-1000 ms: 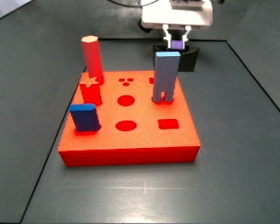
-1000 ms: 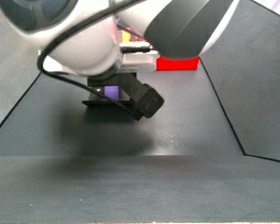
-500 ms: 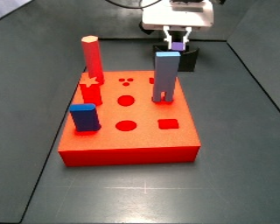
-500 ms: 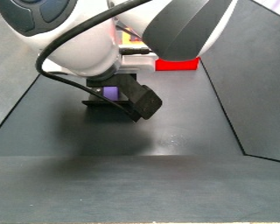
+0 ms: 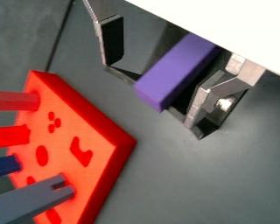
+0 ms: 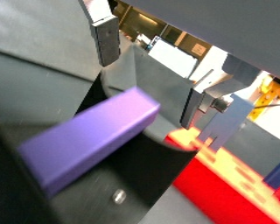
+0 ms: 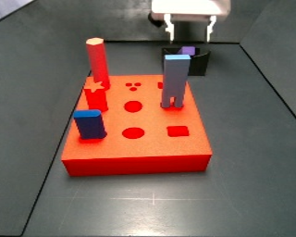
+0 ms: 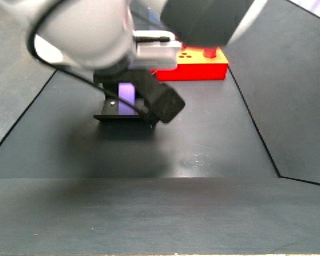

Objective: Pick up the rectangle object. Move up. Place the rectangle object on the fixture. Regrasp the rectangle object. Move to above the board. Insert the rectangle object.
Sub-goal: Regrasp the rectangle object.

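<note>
The rectangle object (image 5: pixel 178 70) is resting on the fixture (image 8: pixel 127 112); the hand (image 5: pixel 166 70), open above it, has just let go of it and should rise clear.

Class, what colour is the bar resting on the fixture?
Purple; the bar shows best in a wrist view, between the open gripper fingers.

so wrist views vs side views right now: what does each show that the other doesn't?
The wrist views and one side view: the gripper fingers standing open, one each side of the rectangle object, not touching it; one wrist view also catches the board's holes and pegs up close.

Only the side views: the whole board with the red peg, grey-blue block and blue block, and the fixture behind it. The arm housing mostly hides the fingers in one of them.

Both: the purple rectangle object resting on the fixture, gripper above it, red board nearby.
</note>
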### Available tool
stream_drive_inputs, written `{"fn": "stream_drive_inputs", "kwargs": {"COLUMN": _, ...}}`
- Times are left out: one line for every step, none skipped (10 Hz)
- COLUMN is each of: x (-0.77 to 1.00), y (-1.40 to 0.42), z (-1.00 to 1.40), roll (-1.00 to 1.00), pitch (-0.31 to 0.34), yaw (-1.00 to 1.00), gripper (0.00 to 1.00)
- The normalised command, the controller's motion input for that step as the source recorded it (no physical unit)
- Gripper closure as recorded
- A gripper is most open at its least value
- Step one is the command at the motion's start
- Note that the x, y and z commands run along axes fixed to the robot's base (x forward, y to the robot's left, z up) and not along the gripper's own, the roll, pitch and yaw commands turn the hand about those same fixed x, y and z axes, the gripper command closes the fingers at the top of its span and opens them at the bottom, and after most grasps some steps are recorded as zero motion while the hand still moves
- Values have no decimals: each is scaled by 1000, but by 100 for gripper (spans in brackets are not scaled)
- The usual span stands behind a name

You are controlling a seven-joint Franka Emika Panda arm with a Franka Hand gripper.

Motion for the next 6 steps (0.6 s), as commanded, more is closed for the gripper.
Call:
{"fn": "stream_drive_inputs", "kwargs": {"x": -46, "y": -2, "z": 1000, "roll": 32, "pitch": -3, "yaw": 43, "gripper": 0}}
{"fn": "stream_drive_inputs", "kwargs": {"x": -46, "y": 3, "z": 853, "roll": 36, "pitch": 19, "yaw": 43, "gripper": 0}}
{"fn": "stream_drive_inputs", "kwargs": {"x": -41, "y": 3, "z": 736, "roll": 39, "pitch": 35, "yaw": 40, "gripper": 0}}
{"fn": "stream_drive_inputs", "kwargs": {"x": -31, "y": 4, "z": 493, "roll": 41, "pitch": 62, "yaw": 32, "gripper": 0}}
{"fn": "stream_drive_inputs", "kwargs": {"x": -28, "y": 7, "z": 250, "roll": 39, "pitch": 80, "yaw": 18, "gripper": 0}}
{"fn": "stream_drive_inputs", "kwargs": {"x": -122, "y": -769, "z": 839, "roll": 1000, "pitch": 67, "yaw": 22, "gripper": 0}}
